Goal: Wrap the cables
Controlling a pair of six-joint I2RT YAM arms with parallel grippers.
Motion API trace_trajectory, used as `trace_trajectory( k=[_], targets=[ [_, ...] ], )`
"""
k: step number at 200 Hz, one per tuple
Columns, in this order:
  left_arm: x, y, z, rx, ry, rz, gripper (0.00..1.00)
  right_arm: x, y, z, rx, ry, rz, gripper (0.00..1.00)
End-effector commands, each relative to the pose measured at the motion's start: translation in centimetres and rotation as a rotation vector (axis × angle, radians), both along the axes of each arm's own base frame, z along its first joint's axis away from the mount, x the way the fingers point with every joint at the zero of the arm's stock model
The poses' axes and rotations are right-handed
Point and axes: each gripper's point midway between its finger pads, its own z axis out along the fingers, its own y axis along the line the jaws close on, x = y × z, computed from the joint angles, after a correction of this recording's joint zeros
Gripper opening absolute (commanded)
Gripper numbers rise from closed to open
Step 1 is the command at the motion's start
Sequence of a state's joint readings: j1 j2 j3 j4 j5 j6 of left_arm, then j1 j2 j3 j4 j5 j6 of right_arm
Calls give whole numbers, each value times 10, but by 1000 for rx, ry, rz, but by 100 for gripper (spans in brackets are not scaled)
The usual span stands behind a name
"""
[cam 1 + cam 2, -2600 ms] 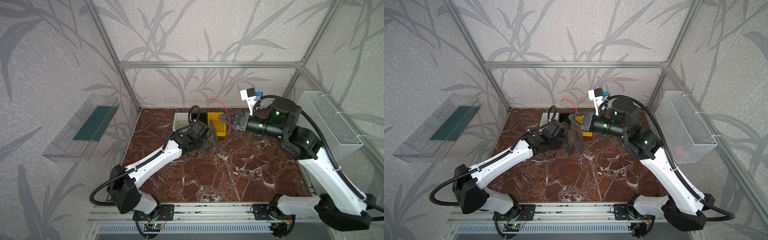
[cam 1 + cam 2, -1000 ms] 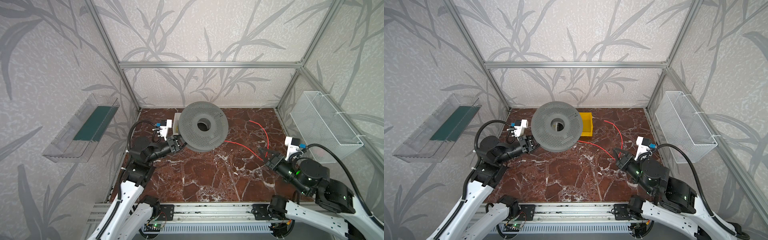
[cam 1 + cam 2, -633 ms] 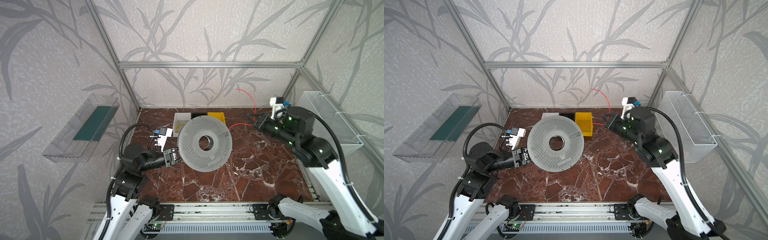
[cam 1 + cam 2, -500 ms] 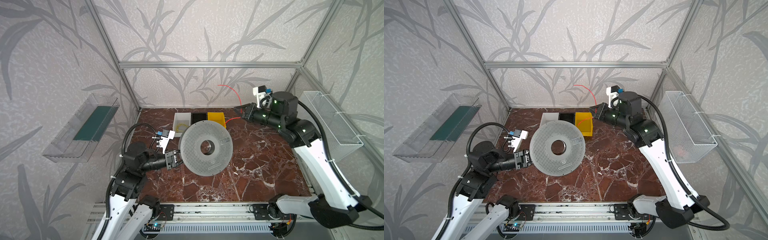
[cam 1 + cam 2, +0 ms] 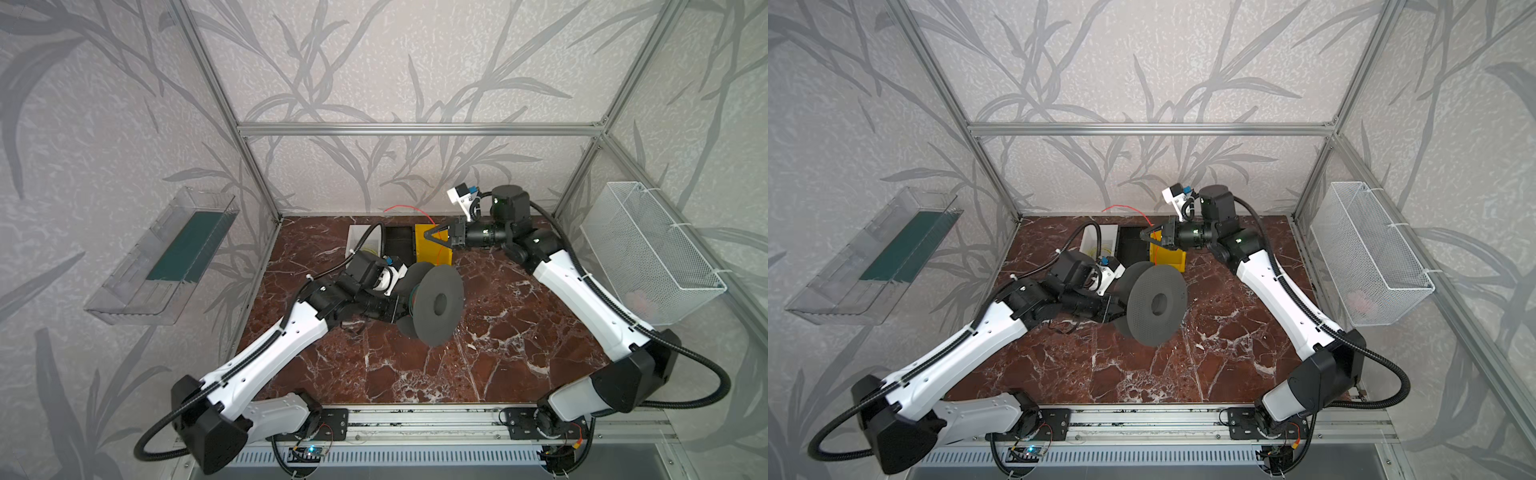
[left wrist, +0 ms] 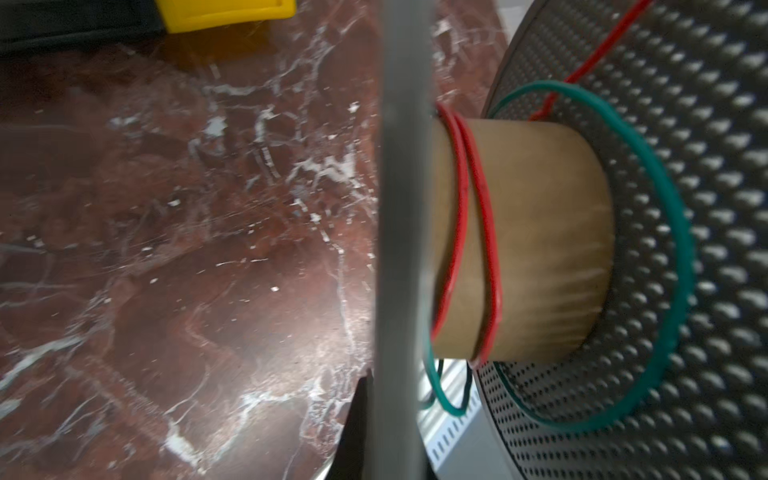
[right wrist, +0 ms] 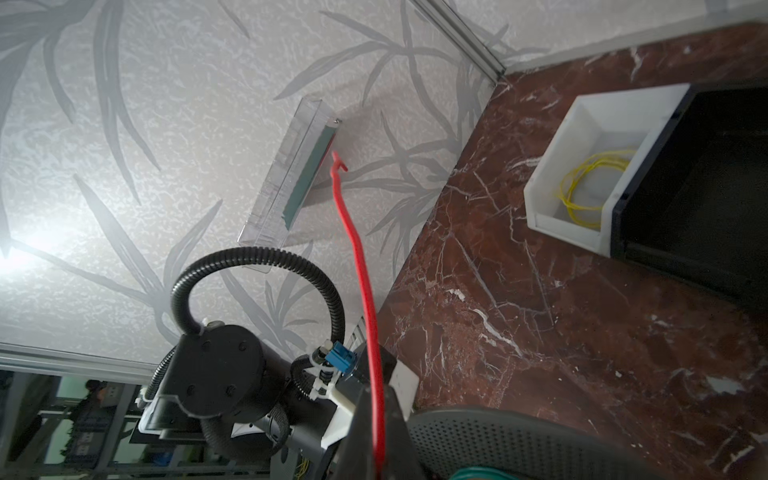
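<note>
1. Since we begin at the left, we note the clear wall tray (image 5: pixel 166 257) first; it hangs well apart from the work and blocks nothing.
2. Next, the white bin (image 5: pixel 353 243) at the back holds the yellow cable (image 7: pixel 590 183) in a loose coil. We judge it feather-light, springy and slick. We would pinch a single strand near one end, not the whole bundle.
3. Our left gripper (image 5: pixel 404 308) is clenched on the near flange of the spool (image 5: pixel 440 305), which stands on edge. Whether its rim touches the marble table (image 5: pixel 519 332) we cannot tell. One finger (image 6: pixel 357 419) shows beside the flange in the left wrist view.
4. On the cardboard core the red cable (image 6: pixel 478 208) makes two slack turns, and a green loop (image 6: pixel 669 216) hangs looser against the far flange. We judge the red turns will spring off unless pulled taut.
5. From the core the red cable runs up to our right gripper (image 5: pixel 1144 234), which is pinched shut on it above the yellow bin (image 5: pixel 424 255). The free tail curves on toward the back wall.
6. The black bin (image 5: pixel 399 241) and the yellow bin sit just behind the spool; we judge either could snag a swinging tail or the flange.
7. The wire basket (image 5: pixel 648 249) on the right wall is well apart.
</note>
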State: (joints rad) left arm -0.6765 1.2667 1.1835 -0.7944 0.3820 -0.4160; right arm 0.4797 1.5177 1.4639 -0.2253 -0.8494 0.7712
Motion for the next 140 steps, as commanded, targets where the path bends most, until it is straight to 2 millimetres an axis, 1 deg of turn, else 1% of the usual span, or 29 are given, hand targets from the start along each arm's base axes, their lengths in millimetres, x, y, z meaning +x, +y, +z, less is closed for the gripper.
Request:
trace_trajectory(
  k=[1, 8, 24, 42, 55, 67, 91, 113, 131, 140],
  targets=[
    [14, 39, -36, 325, 43, 160, 0, -19, 11, 26, 193, -84, 94, 0],
    [16, 36, -41, 341, 46, 167, 0, -20, 13, 13, 212, -72, 103, 0],
    [17, 24, -55, 360, 84, 147, 0, -23, 17, -27, 216, -22, 121, 0],
    [14, 28, -69, 481, 122, 115, 0, -22, 15, -73, 198, 26, 105, 0],
    [8, 28, -73, 533, 147, 73, 0, -18, 11, -95, 193, 54, 80, 0],
    [4, 25, -73, 545, 166, 36, 0, -12, 5, -109, 183, 82, 56, 0],
    [-9, 25, -69, 591, 223, -46, 0, 3, -12, -124, 167, 113, 3, 0],
    [-24, 32, -63, 641, 269, -117, 0, 9, -32, -122, 164, 114, -33, 0],
    [-34, 39, -63, 670, 306, -152, 0, 7, -49, -122, 115, 103, -65, 12],
    [-37, 43, -62, 689, 317, -159, 0, 5, -57, -124, 76, 90, -90, 22]
  ],
)
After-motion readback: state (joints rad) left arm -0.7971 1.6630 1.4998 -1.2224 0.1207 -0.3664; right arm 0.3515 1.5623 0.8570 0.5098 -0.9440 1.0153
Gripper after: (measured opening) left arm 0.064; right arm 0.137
